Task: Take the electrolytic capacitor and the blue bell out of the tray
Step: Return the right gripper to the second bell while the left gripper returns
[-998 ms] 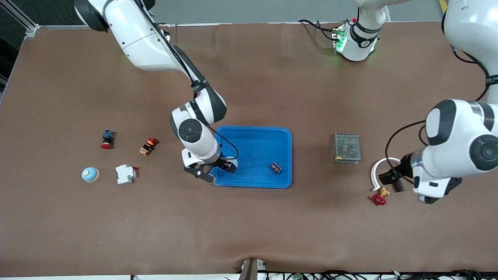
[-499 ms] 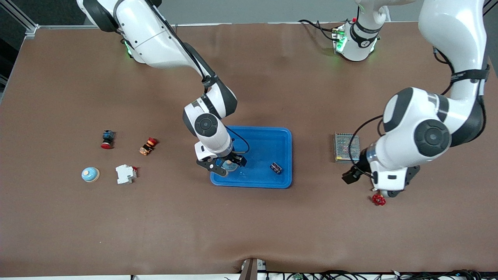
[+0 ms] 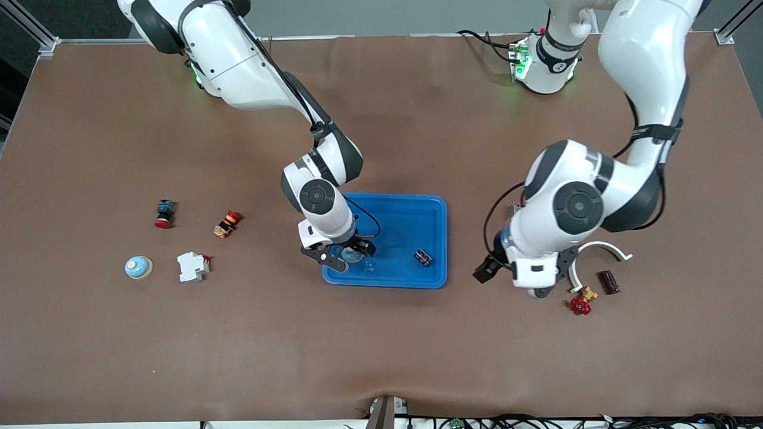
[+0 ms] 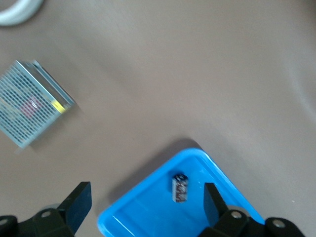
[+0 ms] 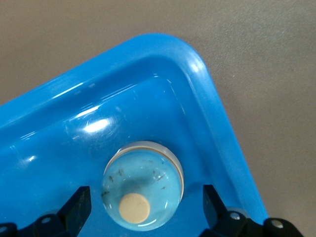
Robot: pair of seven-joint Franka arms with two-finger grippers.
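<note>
Second bell [image 3: 138, 267]: you see a light-blue bell alone on the counter [image 3: 381, 351] toward the right arm's end, unmoved through the last second.
Small parts: a red-capped button [image 3: 164, 214], an orange-and-red switch [image 3: 227, 224] and a white breaker [image 3: 192, 266] lie near that bell, where they were before.
Right end effector [image 3: 346, 257]: you have it low over the blue tray [image 3: 411, 217], in the corner nearest the front camera at the right arm's end. A second ago it was already over that corner; it has since moved only a little.
Right fingers [image 5: 76, 210]: spread wide, one on each side of the bell in the tray, not pressing on it.
Bell in tray [image 5: 142, 185]: light blue with a cream knob, it sits on the tray floor, tucked in the corner just beside the rim.
Capacitor [image 3: 423, 257]: small and dark, it lies in the tray toward the left arm's end, well apart from the bell, in the same spot as a second ago.
Left end effector [image 3: 486, 271]: over bare counter between the tray and the red valve [image 3: 579, 305]. A second ago it was over the valve and the white curved piece [image 3: 593, 259]; it has swung toward the tray.
Left fingers [image 4: 79, 202]: wide apart with nothing between them.
Mesh box [image 4: 32, 103]: mostly hidden under the left arm in the front view; the left wrist view shows it flat on the counter.
Brown block [image 3: 608, 282]: now uncovered, it lies beside the valve.
</note>
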